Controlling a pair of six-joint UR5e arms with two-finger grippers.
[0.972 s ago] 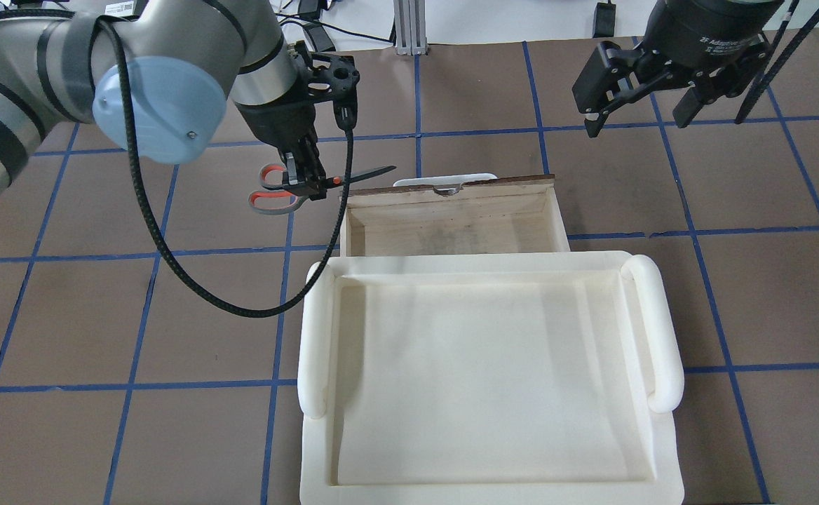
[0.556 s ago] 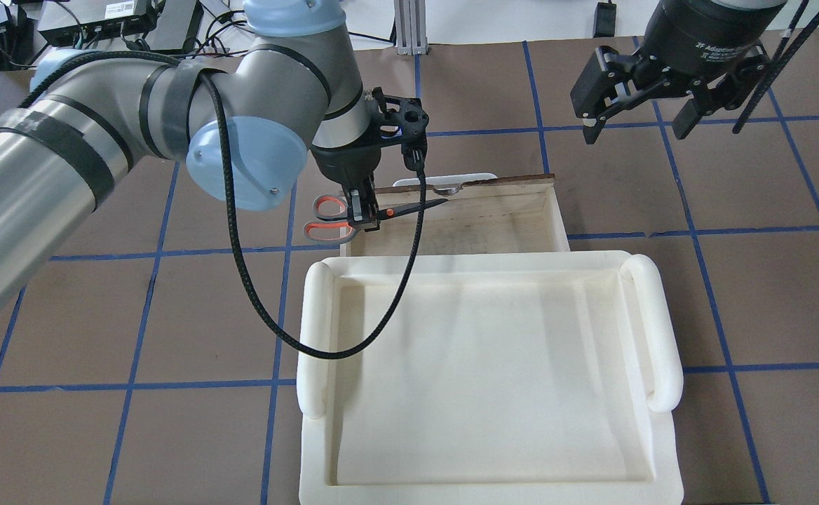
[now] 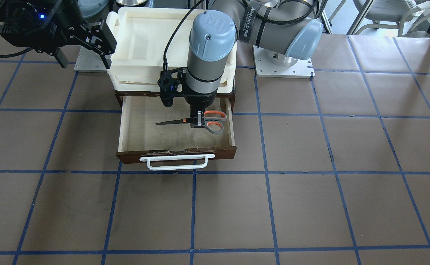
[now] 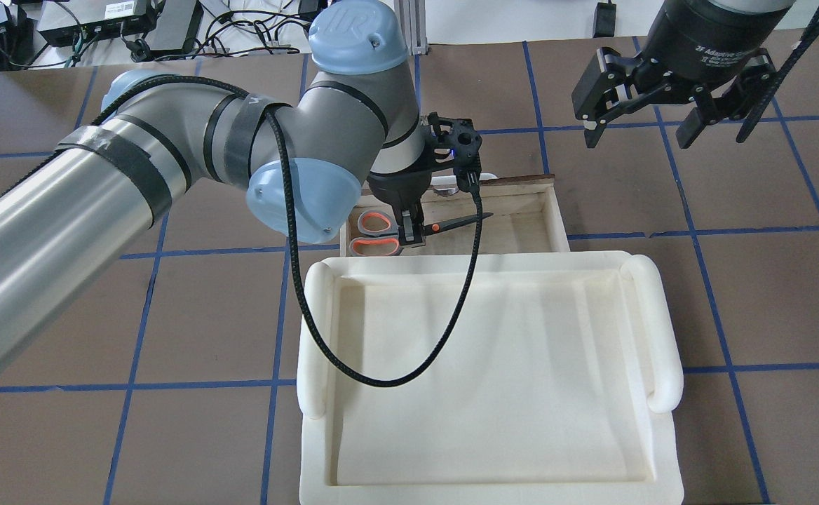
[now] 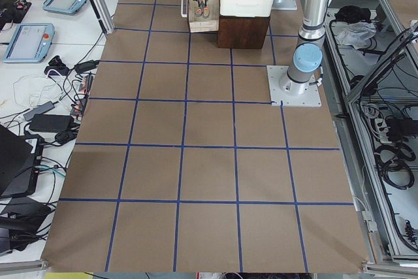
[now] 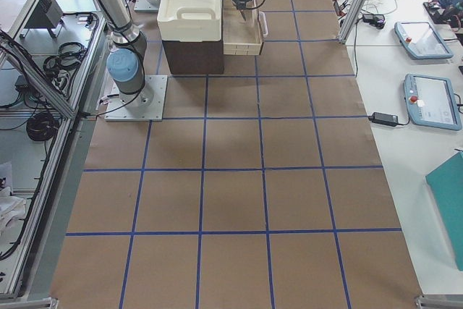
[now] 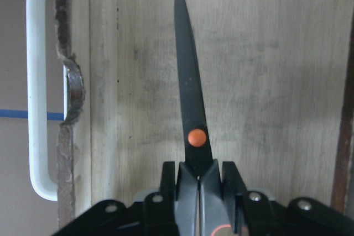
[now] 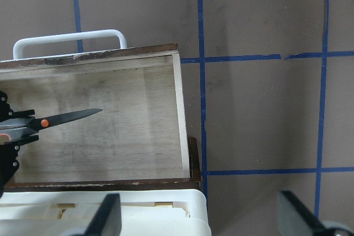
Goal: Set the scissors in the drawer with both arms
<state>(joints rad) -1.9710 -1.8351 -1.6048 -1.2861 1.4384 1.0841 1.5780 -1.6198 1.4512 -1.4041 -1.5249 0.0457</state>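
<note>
Left wrist-mounted view: left claw [image 7: 199,179] pinched narrow on small scissors [image 7: 188,70] with slim metal blades and grey-and-orange handles, gripped just behind orange pivot [image 7: 197,136]. Blades closed, jutting forward past the fingertips.

Directly beneath: pale wood floor of shallow dark-brown wooden drawer [image 3: 222,152], pulled open. Scissors appear held above it, not resting.

A second ago they hung outside the drawer wall; now they are over the interior. Carry looks done; lowering and release remain.

Beside the blades: white bar handle [image 3: 177,162]. Behind claw: cream plastic tray [image 4: 493,365]. Well apart: right claw [image 4: 637,130], spread wide, empty.
</note>
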